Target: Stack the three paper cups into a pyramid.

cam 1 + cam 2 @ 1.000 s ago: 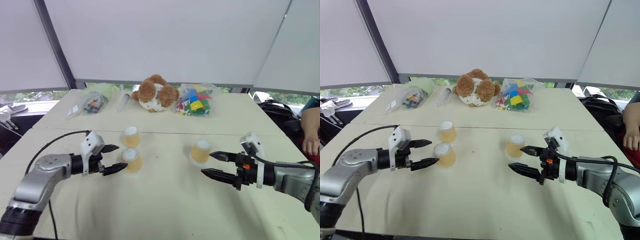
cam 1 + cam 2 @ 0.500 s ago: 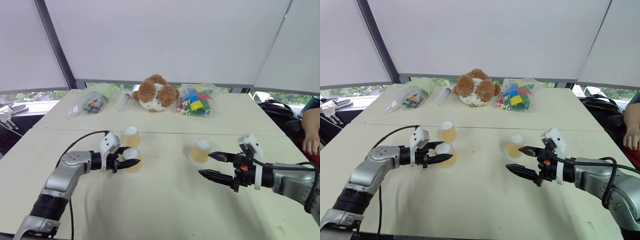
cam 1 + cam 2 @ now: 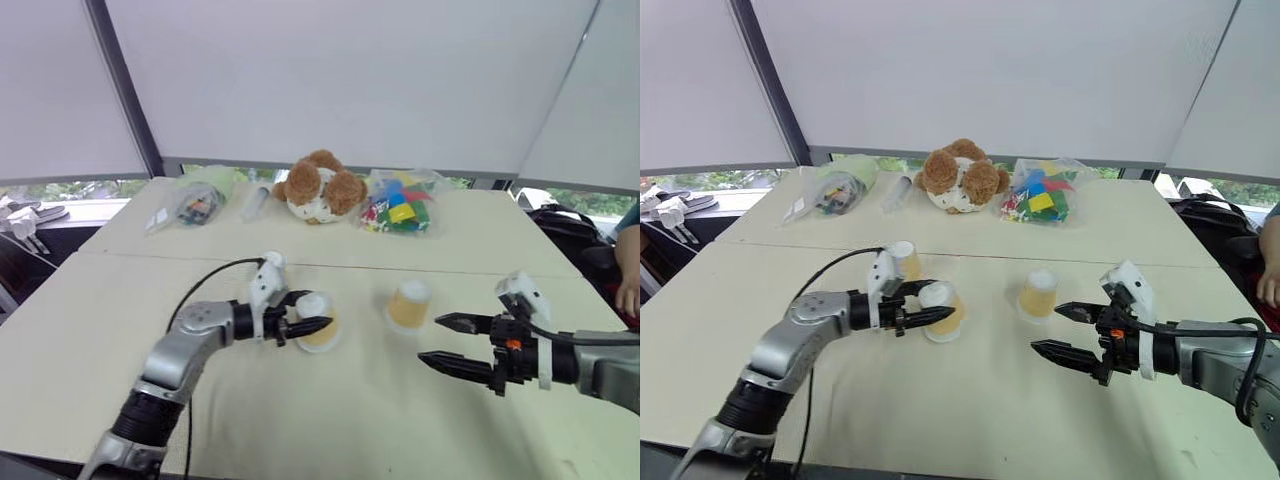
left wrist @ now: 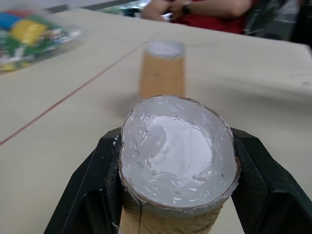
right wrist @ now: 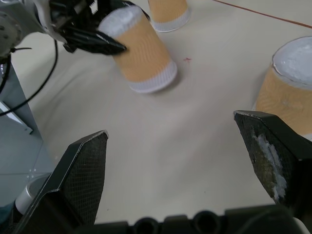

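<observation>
My left gripper [image 3: 932,312] is shut on the white-based top of one tan paper cup [image 3: 944,312], which leans tilted just over the table; black fingers [image 4: 92,190] press both sides of this cup [image 4: 178,146]. Right behind my left wrist stands a second cup [image 3: 903,258], upside down. The third cup [image 3: 409,303] stands upside down to the right, between the two grippers. My right gripper [image 3: 440,340] hovers open just right of that cup [image 5: 287,80], nothing between its fingers.
At the table's far side lie a brown teddy bear [image 3: 318,190], a bag of colourful blocks [image 3: 400,205] and a clear bag of small items [image 3: 195,200]. A person's arm [image 3: 630,265] is at the right edge. A seam [image 3: 480,272] crosses the table.
My left gripper has shut on the nearer left cup and carried it right, toward the middle of the table. The right gripper stays open in about the same place.
</observation>
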`<state>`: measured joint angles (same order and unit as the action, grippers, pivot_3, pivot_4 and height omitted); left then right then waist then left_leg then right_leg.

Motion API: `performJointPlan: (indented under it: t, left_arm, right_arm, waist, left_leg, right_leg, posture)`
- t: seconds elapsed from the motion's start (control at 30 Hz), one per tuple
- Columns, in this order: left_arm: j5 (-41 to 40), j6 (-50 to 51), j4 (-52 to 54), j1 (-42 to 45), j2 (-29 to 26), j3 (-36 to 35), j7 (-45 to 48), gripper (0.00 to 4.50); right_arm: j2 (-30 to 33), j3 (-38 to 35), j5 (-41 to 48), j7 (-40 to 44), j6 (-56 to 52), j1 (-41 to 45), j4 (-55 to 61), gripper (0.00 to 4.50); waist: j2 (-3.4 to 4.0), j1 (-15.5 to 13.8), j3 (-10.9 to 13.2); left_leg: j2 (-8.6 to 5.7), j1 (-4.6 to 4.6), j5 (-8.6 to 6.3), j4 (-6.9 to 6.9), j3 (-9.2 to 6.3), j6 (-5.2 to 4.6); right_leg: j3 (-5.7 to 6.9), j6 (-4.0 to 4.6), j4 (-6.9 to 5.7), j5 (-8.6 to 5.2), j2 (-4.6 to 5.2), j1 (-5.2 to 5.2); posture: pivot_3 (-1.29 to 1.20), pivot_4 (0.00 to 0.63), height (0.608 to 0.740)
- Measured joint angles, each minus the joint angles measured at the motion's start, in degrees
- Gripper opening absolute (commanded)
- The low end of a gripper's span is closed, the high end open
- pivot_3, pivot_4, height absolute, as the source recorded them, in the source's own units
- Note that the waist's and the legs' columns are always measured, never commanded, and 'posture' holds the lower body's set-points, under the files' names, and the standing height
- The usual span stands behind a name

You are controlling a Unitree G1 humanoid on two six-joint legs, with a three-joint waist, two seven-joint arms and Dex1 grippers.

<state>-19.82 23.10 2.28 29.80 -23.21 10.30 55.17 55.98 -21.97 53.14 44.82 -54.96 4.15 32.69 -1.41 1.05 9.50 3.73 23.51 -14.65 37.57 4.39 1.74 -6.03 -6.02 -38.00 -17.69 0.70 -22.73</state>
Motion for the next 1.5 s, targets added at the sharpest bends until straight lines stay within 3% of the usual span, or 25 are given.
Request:
performJointPlan:
  t: [0.1, 0.13, 0.23, 0.53, 0.63, 0.77, 0.9, 1.07, 1.3, 1.5]
  left_arm:
    - [1.0, -0.8, -1.8, 0.1, 1.1, 1.6, 0.2, 2.27]
    - [1.4, -1.3, -2.9, 0.1, 1.3, 2.1, 0.4, 3.30]
    - [2.0, -2.4, -4.7, 0.1, 1.4, 2.4, 1.3, 4.45]
    - [0.3, -2.8, -5.2, 0.6, 0.9, -0.8, 1.4, 4.45]
    - [-3.6, 1.7, -0.1, 0.5, -3.9, -3.8, 3.2, 4.45]
    - [-8.8, 9.3, 6.6, -3.3, -16.8, -11.2, 6.6, 4.45]
    - [-11.0, 12.1, 3.6, -3.1, -20.4, -16.5, 6.5, 4.45]
    - [-6.8, 5.1, -9.6, 4.7, -17.8, -18.3, 1.2, 4.45]
    - [4.0, -11.5, -30.9, 14.5, -9.9, -12.4, -1.8, 4.45]
    - [8.1, -21.2, -45.7, 21.7, -5.7, -11.1, -2.2, 4.45]
  right_arm:
    - [0.0, 0.1, 0.0, -0.5, 0.0, -0.2, 1.0, 4.50]
    - [-0.1, 0.1, 0.0, -0.7, 0.1, -0.3, 1.1, 4.50]
    - [-0.5, 0.3, 0.0, -1.5, 0.2, -0.4, 1.4, 4.50]
    - [-1.2, 1.7, -0.1, -2.3, 0.7, -0.5, 1.5, 4.50]
    - [-1.2, 1.9, 0.0, -2.3, 0.7, -0.2, 1.5, 4.50]
    - [-1.4, 0.9, 1.0, -2.4, 0.8, 1.0, 0.7, 4.50]
    - [-1.5, 1.3, 1.0, -2.2, 1.1, 1.8, 0.5, 4.50]
    - [-2.0, 3.5, 0.9, -1.6, 2.0, 4.1, -0.8, 4.50]
    - [-1.8, 3.8, 1.2, -0.9, 1.9, 7.7, -1.5, 4.50]
    - [-1.7, 3.5, 1.7, -1.7, 1.6, 7.2, -1.1, 4.50]
  waist:
    - [0.01, 0.0, 0.0]
    - [0.01, -0.1, 0.0]
    - [0.01, -0.2, 0.0]
    - [0.00, -0.2, 0.0]
    - [0.00, 0.2, 0.0]
    - [0.02, 0.7, 0.0]
    - [-0.02, 0.1, 0.0]
    - [-0.04, -0.5, 0.0]
    - [-0.04, -0.4, 0.0]
    - [-0.04, -0.3, 0.0]
  left_leg:
    - [0.01, 0.00, 0.00, 0.00, -0.02, 0.00]
    - [0.01, 0.00, 0.00, 0.00, -0.02, 0.00]
    - [0.01, 0.01, 0.00, 0.01, -0.01, 0.00]
    - [0.02, 0.01, 0.00, 0.01, -0.01, 0.00]
    - [0.07, 0.01, 0.00, -0.03, 0.00, 0.00]
    - [0.09, -0.07, 0.00, -0.22, 0.00, 0.00]
    - [0.06, -0.05, 0.00, -0.13, 0.02, 0.01]
    - [0.01, 0.02, 0.00, 0.06, 0.00, 0.00]
    - [0.01, 0.13, -0.01, 0.11, 0.01, -0.01]
    - [0.04, 0.88, -0.01, 0.40, -0.03, -0.03]
  right_leg:
    - [0.00, 0.00, -0.02, 0.00, -0.02, -0.02]
    - [0.00, 0.00, -0.02, 0.00, -0.02, -0.02]
    - [0.00, 0.00, -0.01, 0.00, -0.01, -0.02]
    - [0.00, 0.01, -0.02, -0.01, 0.00, -0.02]
    - [0.00, 0.01, -0.03, 0.00, -0.03, -0.05]
    - [0.01, 0.02, -0.05, -0.02, -0.03, -0.09]
    - [0.06, 0.03, -0.01, -0.02, 0.03, -0.05]
    - [0.08, 0.04, 0.00, -0.03, 0.06, 0.01]
    - [0.07, 0.01, -0.01, -0.01, 0.02, -0.09]
    - [0.08, -0.08, -0.14, 0.05, -0.01, -0.72]
  posture:
    - [0.00, 0.150, 0.740]
    - [0.00, 0.150, 0.740]
    - [0.00, 0.150, 0.740]
    - [0.00, 0.150, 0.740]
    - [0.00, 0.150, 0.740]
    - [0.00, 0.150, 0.740]
    - [0.00, 0.150, 0.740]
    - [0.00, 0.150, 0.740]
    - [0.00, 0.150, 0.740]
    - [0.00, 0.150, 0.740]
